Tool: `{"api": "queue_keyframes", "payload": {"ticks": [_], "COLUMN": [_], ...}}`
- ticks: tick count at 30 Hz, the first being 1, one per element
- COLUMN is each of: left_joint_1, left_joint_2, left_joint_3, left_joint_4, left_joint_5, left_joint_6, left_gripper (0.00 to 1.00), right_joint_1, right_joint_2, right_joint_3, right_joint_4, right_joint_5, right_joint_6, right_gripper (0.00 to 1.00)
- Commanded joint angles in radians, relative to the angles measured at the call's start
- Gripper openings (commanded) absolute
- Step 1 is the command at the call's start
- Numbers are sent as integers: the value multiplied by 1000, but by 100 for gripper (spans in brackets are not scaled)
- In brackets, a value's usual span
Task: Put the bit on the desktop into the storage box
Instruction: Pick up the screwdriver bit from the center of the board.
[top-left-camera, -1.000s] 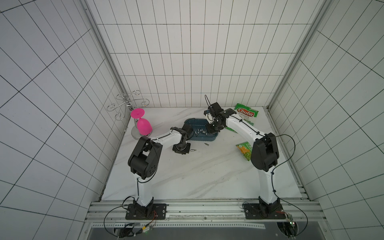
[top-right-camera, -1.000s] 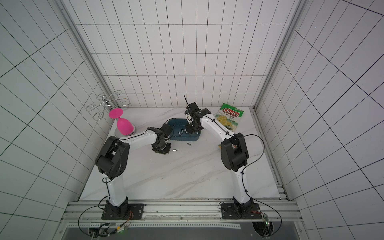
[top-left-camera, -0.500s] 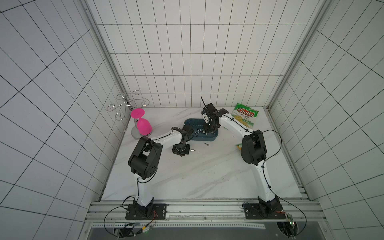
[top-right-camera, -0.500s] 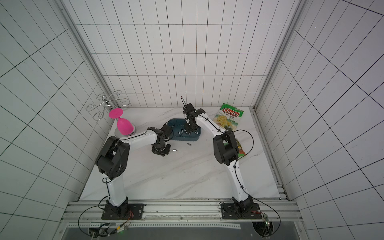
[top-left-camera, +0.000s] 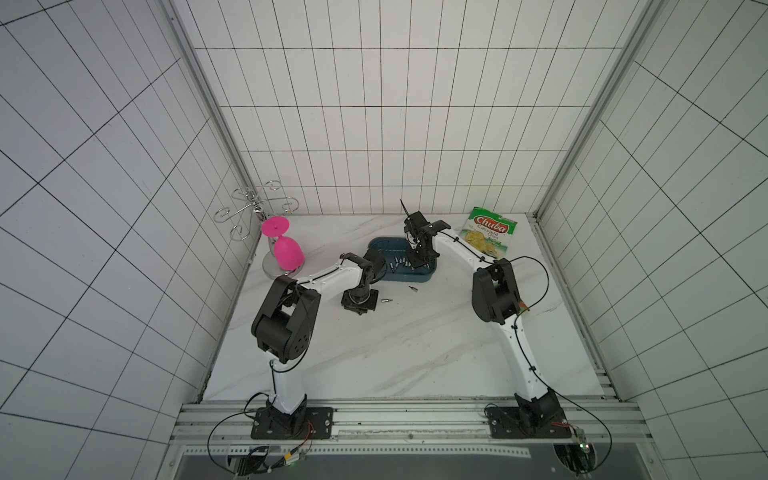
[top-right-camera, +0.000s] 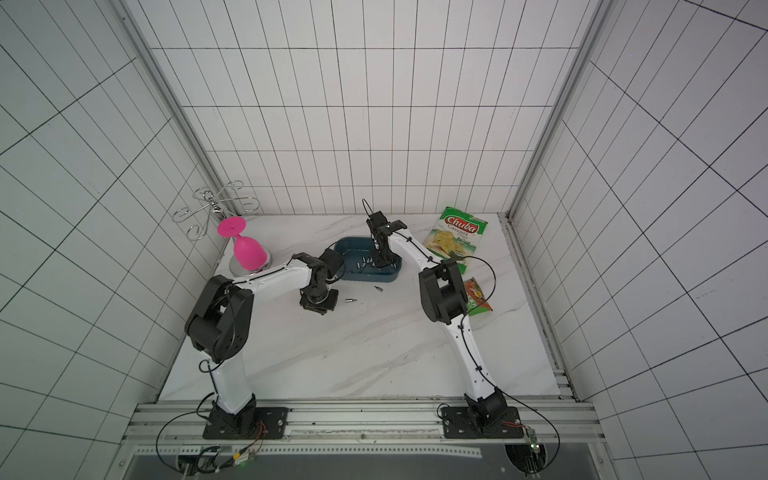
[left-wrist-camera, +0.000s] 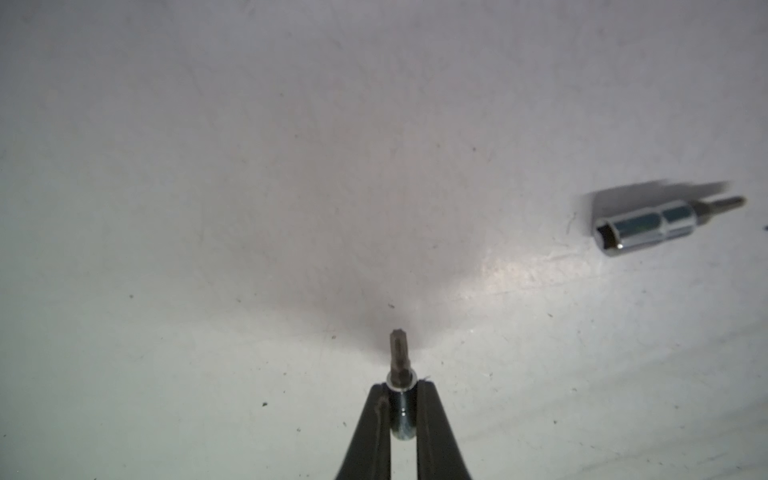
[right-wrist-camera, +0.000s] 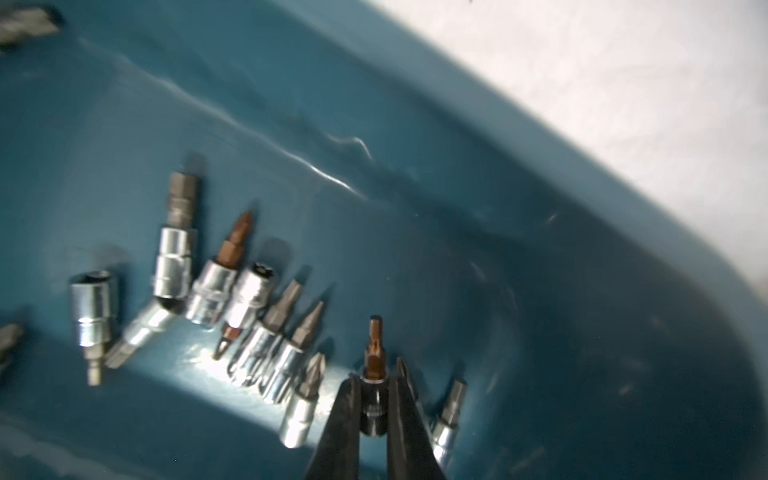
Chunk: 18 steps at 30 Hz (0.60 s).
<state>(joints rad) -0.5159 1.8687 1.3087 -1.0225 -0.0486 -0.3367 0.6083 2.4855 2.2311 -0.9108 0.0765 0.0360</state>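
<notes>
Marble desktop (top-left-camera: 415, 353), storage box (top-left-camera: 407, 279) near its back edge. Left gripper (left-wrist-camera: 403, 386) pinches 1 bit (left-wrist-camera: 399, 353) at the desktop; right gripper (right-wrist-camera: 376, 372) pinches another bit (right-wrist-camera: 375, 336) inside the box. 2 loose bits (top-left-camera: 385, 299) (top-left-camera: 412, 288) lie beside the box.

Left arm (top-left-camera: 332, 276) and right arm (top-left-camera: 461, 254): white shells, black joint housings (top-left-camera: 284, 328), thin black cables (top-left-camera: 547, 279). Left gripper (left-wrist-camera: 402, 386): tapered black fingers (left-wrist-camera: 368, 436).
</notes>
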Motion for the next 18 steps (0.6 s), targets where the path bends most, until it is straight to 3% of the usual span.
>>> {"api": "queue_keyframes", "payload": {"ticks": [1,5,8,12,18], "left_joint_1": [-4,-4,-2,1,9], "left_joint_2": [-58,-87,-94,-84,-39], "left_joint_3": [42,109,171,264,395], "left_joint_4": [-39,-89,-129,-169,-205], "left_joint_5": [-26,-45,-60,-72,-82], "left_joint_6": [-16,-16,-12,-3,15], "left_gripper": [0,0,0,0,0], "right_joint_1": [-5,-5,-6,-7,-7], "right_joint_2": [29,35,24,-9,-92], "right_joint_3": [19,19,18,17,4], "right_joint_4": [-34,-42,-42,-28,-8], "right_joint_5": [26,25,16,3,13], "right_joint_6": [-11,-10,-8,3,28], "right_gripper": [0,0,10,31,43]}}
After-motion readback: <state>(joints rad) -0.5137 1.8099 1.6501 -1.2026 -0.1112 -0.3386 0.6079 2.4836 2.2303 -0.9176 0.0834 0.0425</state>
